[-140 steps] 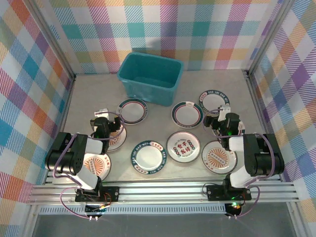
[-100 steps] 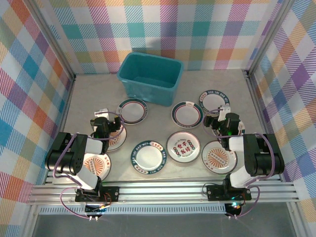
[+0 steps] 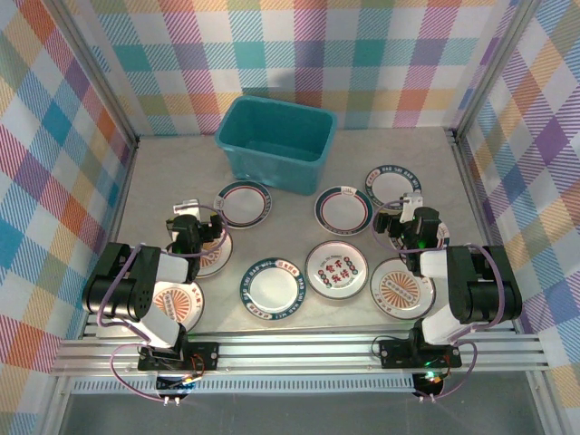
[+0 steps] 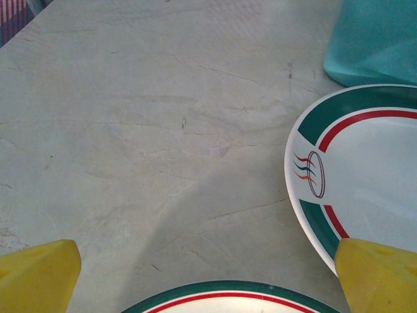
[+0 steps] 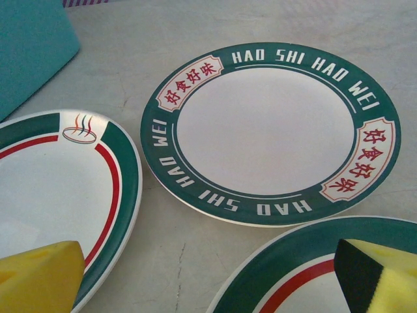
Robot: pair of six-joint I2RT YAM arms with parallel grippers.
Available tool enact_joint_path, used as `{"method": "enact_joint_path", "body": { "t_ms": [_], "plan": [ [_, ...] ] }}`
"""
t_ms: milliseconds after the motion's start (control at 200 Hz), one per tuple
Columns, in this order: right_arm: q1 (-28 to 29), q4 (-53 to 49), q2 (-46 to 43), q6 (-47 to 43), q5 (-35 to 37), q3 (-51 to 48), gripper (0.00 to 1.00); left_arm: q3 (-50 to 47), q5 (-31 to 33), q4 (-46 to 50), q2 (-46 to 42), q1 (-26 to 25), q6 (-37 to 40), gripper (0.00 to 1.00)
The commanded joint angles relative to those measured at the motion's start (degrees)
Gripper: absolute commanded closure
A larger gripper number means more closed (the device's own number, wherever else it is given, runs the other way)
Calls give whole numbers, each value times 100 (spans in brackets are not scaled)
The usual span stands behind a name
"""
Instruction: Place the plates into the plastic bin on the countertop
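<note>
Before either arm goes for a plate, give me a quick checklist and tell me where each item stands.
1. Left gripper open, nothing held: ok.
2. Right gripper open, nothing held: ok.
3. Plastic bin upright, mouth unblocked: ok.
4. Green-rimmed plate ahead of the right gripper lies flat on the countertop: ok.
5. Plate under the left gripper separate from its neighbours: cannot tell.
</note>
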State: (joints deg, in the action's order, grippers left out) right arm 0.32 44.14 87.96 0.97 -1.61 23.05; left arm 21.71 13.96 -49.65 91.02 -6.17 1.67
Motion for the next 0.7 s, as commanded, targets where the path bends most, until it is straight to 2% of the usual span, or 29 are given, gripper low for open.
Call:
{"method": "enact_joint_path", "body": {
  "t_ms": [0,250,345,495,575,695],
  "plan": [
    [-32,173,-7,-63,-120,121,1,154,-82,-37,-50,53,-66,0],
    [-32,280,-48,-43,-73,51,1,184,-126,117,-91,72,-88,0],
    [-32,286,-389,124,307,-98,1,232,-191,270,-183,99,-89,0],
    [-32,-1170,-1694,308,539,92,1,437,-288,1047,-744,108,-71,0],
    [-32,-2249,-2352,517,332,437,1,445,-340,1360,-1175,124,-62,0],
    [-32,-3872,-2805,989,-20,1081,1,613,-243,1958,-2025,134,-305,0]
  ]
}}
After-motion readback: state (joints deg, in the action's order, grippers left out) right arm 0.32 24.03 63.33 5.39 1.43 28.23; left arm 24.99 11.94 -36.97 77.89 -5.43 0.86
